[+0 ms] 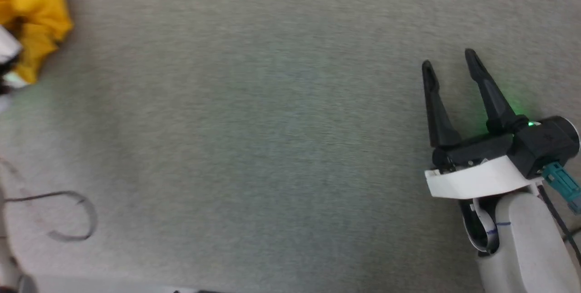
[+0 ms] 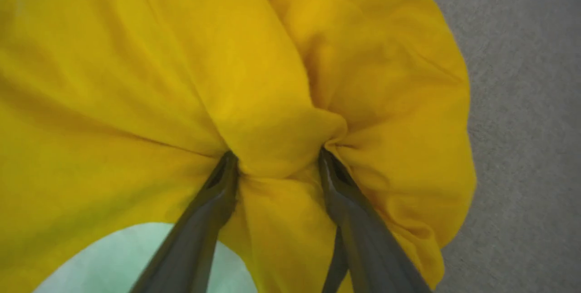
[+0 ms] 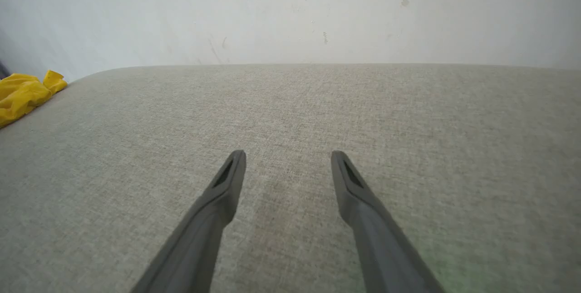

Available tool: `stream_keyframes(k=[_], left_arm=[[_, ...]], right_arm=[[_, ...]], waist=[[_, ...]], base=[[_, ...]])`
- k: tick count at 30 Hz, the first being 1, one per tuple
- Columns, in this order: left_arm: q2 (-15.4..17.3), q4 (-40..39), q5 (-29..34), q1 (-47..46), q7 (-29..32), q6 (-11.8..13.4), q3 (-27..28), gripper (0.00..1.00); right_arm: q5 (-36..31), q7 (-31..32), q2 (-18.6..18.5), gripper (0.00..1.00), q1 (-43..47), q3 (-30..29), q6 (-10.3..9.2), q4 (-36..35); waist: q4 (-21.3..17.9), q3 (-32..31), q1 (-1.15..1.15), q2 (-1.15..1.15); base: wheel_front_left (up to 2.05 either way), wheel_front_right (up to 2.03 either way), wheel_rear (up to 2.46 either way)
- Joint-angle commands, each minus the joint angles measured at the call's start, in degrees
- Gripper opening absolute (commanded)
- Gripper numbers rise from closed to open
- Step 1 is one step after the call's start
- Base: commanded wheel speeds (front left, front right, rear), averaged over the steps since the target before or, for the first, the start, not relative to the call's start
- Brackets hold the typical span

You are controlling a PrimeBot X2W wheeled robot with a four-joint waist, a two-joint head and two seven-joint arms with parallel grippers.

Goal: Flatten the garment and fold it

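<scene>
Left wrist view: left hand [image 2: 277, 153] apart, tips in garment [image 2: 136, 79]; head view: right hand [image 1: 448, 58] apart

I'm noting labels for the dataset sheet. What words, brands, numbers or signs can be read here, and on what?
No text can be read anywhere.
garment: plain yellow with a pale patch, no lettering.
right tool: a green light behind its fingers, no marking.
Pale forearm below it: a thin blue mark, too small to read.
left tool: bare dark fingers.
grey surface and wall: smudges only.
</scene>
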Motion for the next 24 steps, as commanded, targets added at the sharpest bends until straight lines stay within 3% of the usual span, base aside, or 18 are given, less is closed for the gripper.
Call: stream_keyframes(k=[1,2,5,12,18,24], left_arm=[[-1.03,0.53,0.43,3.56,2.28,0.66,-1.05,0.11],[-0.52,-1.07,0.90,4.45,3.09,1.17,-1.28,0.00],[1.79,-6.38,3.68,6.62,0.71,2.34,-1.61,0.00],[5.53,-16.05,13.78,6.68,-21.02,3.81,-3.57,0.00],[4.90,-16.89,17.54,2.37,-37.65,-1.47,-9.23,0.00],[-2.42,-15.85,17.45,-2.87,-46.05,-7.02,-17.39,0.00]], right_arm=[[0.43,0.06,-0.43,1.00,0.24,-0.44,-0.15,1.75],[0.66,-0.14,-0.43,1.00,0.16,-0.39,-0.15,2.12],[1.16,-0.69,-0.43,1.00,0.10,-0.35,-0.15,3.37],[2.31,-1.62,-0.43,1.00,2.25,-2.03,-0.15,6.58],[3.15,-1.97,-0.43,1.00,6.41,-4.54,-0.15,8.35],[3.57,-2.05,-0.43,1.00,9.98,-6.25,-0.15,8.63]], waist=[[-4.98,3.80,0.02,0.00],[-4.97,3.15,0.02,0.00],[-4.90,0.43,0.02,0.00],[-4.49,-9.67,0.02,0.00],[-5.24,-19.06,0.02,0.00],[-7.28,-25.65,0.02,0.00]], base=[[0.00,0.00,0.00],[0.00,0.00,0.00],[0.00,0.00,0.00],[0.00,0.00,0.00],[0.00,0.00,0.00],[0.00,0.00,0.00]])
